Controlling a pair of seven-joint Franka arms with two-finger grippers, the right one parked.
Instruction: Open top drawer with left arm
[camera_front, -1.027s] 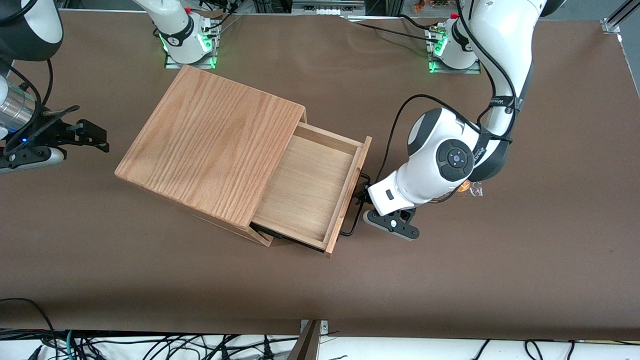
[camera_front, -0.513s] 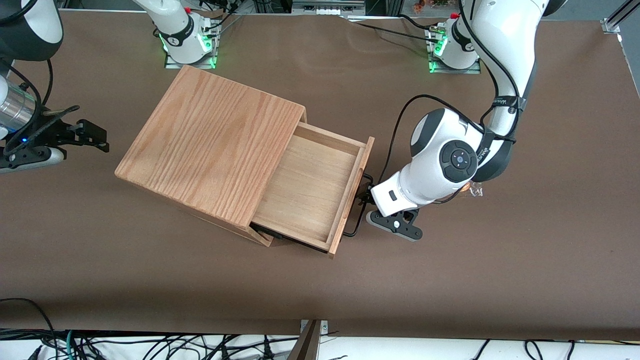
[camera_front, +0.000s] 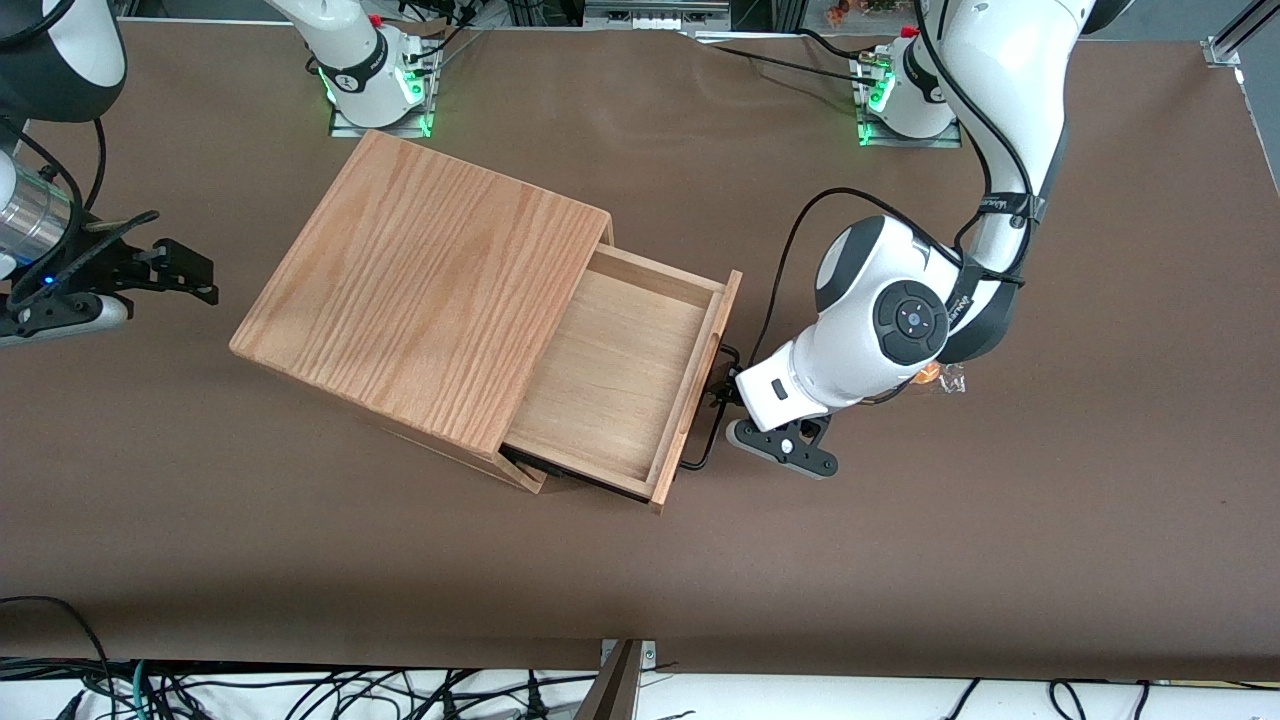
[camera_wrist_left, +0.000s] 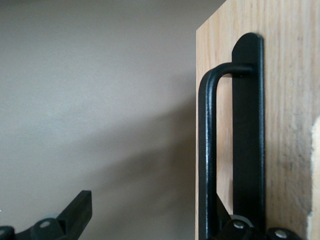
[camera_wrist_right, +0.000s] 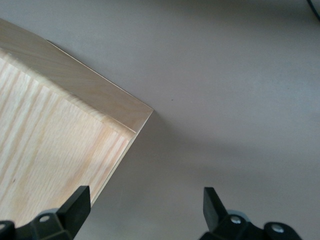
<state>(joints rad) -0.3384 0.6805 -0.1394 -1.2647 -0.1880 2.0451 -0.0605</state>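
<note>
Top drawer (camera_front: 618, 375) handle (camera_wrist_left: 207, 150) between spread tool (camera_front: 722, 392) fingers.

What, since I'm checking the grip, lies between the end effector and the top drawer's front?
Only the black bar handle, as the left wrist view shows. The open end effector straddles it, in front of the top drawer.

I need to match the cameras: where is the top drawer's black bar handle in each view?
Front view: black bar handle on the top drawer front, beside the left arm's tool.
Left wrist view: handle runs along the drawer front.
Right wrist view: not in it.
Shared landmark: the pale-wood drawer front.
</note>
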